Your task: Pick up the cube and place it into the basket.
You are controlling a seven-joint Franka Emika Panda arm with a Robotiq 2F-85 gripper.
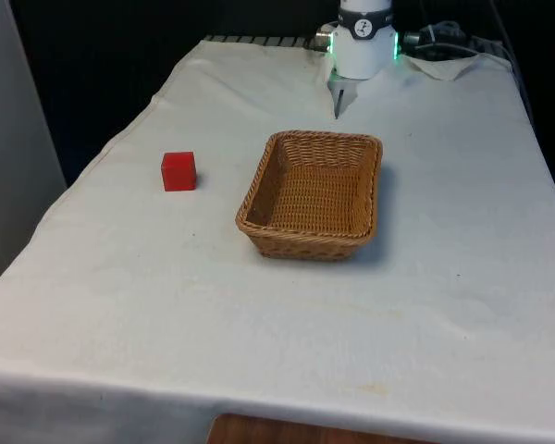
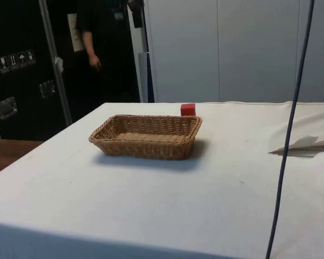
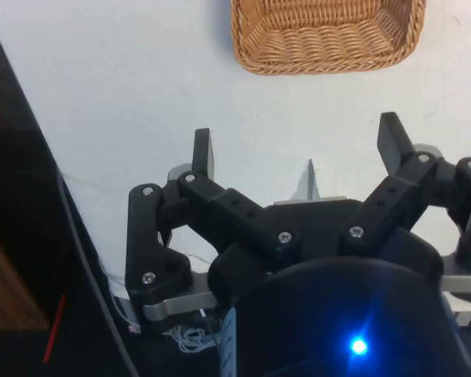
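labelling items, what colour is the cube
Red; the cube shows best in the front view.

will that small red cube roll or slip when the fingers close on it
The small red cube has flat faces and sits squarely on the white cloth, so it probably won't roll. Its parallel sides should suit the open black gripper, though a smooth finish might slip slightly. It looks solid and rigid, and likely light for its size.

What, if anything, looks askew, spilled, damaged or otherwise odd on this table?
Nothing stands out. The red cube sits flat on the cloth, apart from the wicker basket, which stands upright, empty and whole. The gripper hangs open above the cloth, short of the basket.
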